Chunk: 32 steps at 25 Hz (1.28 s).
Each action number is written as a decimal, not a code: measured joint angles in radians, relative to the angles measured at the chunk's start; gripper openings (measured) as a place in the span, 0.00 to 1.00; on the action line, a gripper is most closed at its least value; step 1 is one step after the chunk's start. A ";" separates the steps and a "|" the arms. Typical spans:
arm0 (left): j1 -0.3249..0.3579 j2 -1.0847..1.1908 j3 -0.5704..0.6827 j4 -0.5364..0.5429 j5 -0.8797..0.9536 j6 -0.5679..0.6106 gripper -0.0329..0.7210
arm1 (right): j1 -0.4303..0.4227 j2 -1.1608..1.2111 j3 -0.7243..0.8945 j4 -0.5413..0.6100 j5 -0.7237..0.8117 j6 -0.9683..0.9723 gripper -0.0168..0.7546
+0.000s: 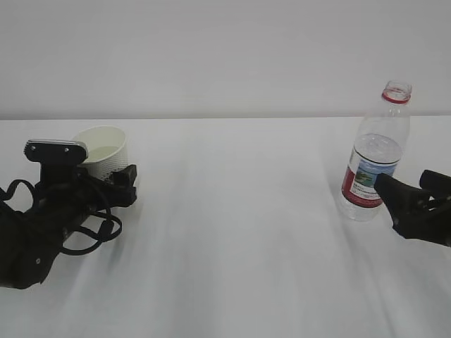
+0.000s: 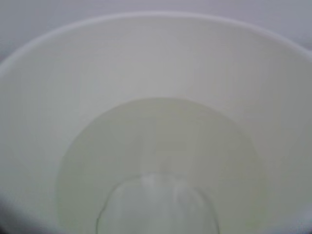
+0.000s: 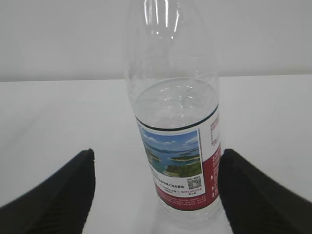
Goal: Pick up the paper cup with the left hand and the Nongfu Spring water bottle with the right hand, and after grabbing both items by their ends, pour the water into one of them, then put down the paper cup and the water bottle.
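With water in the paper cup point(image 1: 104, 152), left hand point(image 1: 116, 184) jaws seemingly wide, a withdrawal bump spills it; right hand point(image 3: 156, 195) jaws wide, the bottle point(image 3: 176, 146) at 12 o'clock.

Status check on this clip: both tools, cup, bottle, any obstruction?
Left tool at paper cup, grip unclear; water inside. Right tool open, fingers apart from standing Nongfu Spring water bottle, uncapped. Nothing in the way.
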 joint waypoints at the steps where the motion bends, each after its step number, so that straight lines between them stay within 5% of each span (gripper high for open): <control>1: 0.000 0.000 0.000 0.000 0.000 0.000 0.95 | 0.000 0.000 0.000 0.000 0.000 0.000 0.79; 32: -0.004 -0.009 0.070 0.053 -0.005 -0.017 0.94 | 0.000 0.000 0.000 0.000 0.000 0.003 0.78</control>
